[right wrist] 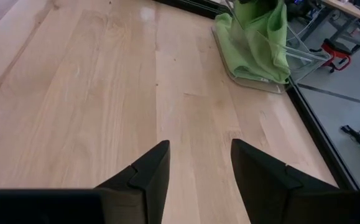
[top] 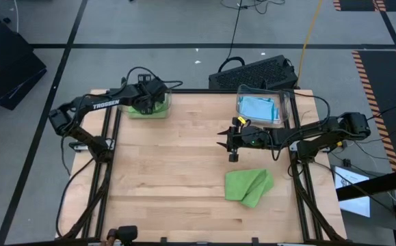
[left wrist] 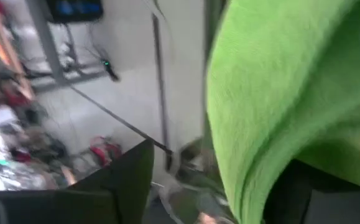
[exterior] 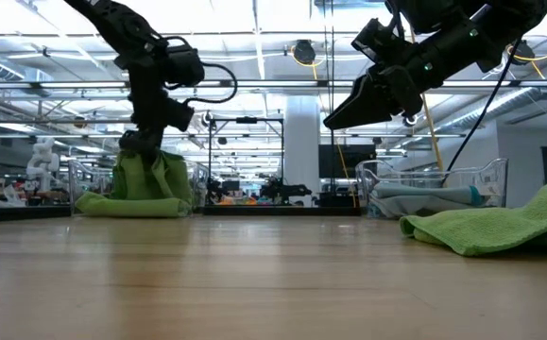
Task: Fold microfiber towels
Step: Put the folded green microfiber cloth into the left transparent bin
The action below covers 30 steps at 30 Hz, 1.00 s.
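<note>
Presently, left gripper point(top: 148, 101): held over the far-left bin point(top: 162, 113), a lime towel point(exterior: 145, 184) draped there for stowing; fingers opening.
Right gripper point(top: 232, 141): fingers spread, empty, raised mid-table.
Crumpled green towel point(top: 248, 185): laid near-right, judged awaiting folding.
Blue towels point(top: 258, 108): kept in the right bin point(top: 285, 104).

A pale wooden table point(top: 177, 171) framed in black metal stands on a grey floor. Two clear plastic bins point(top: 263, 108) sit at its far corners, left point(top: 150, 106) and right. A black case point(top: 252, 74) lies behind the table, beside a yellow cable point(top: 310, 27).
</note>
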Available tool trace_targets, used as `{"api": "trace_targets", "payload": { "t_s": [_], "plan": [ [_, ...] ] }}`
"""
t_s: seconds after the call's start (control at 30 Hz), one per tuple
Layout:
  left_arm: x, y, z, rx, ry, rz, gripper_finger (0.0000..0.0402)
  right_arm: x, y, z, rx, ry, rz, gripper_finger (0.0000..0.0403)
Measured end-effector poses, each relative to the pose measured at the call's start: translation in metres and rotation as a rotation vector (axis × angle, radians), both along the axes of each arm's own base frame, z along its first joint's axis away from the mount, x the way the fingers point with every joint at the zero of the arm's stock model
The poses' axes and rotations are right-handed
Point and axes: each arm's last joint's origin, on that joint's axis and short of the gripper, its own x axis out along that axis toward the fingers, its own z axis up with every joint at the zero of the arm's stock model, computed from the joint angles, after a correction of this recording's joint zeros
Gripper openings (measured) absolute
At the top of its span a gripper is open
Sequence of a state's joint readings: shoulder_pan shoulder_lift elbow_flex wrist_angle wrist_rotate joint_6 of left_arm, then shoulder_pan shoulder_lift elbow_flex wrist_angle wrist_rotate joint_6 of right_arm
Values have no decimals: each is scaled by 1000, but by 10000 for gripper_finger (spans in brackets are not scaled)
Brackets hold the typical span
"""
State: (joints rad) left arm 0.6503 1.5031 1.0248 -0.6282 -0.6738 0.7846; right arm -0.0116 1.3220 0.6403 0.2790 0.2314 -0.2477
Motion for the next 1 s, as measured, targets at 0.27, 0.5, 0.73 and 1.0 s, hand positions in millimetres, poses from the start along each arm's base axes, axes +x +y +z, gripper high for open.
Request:
{"api": "trace_targets", "payload": {
  "t_s": [0.27, 0.5, 0.73, 1.0],
  "plan": [
    [-15, -5, -3, -123, -78, 160, 258, 0, 0, 0, -3, 0, 0, 162],
    [-22, -4, -5, -149, -99, 235, 218, 0, 0, 1, -4, -7, 1, 162],
    [-21, -4, -4, -155, 48, 84, 38, 0, 0, 1, -7, -7, 2, 162],
    [-5, 7, 6, 33, 212, -158, 8, 2, -1, 4, -17, -42, 7, 162]
  ]
}}
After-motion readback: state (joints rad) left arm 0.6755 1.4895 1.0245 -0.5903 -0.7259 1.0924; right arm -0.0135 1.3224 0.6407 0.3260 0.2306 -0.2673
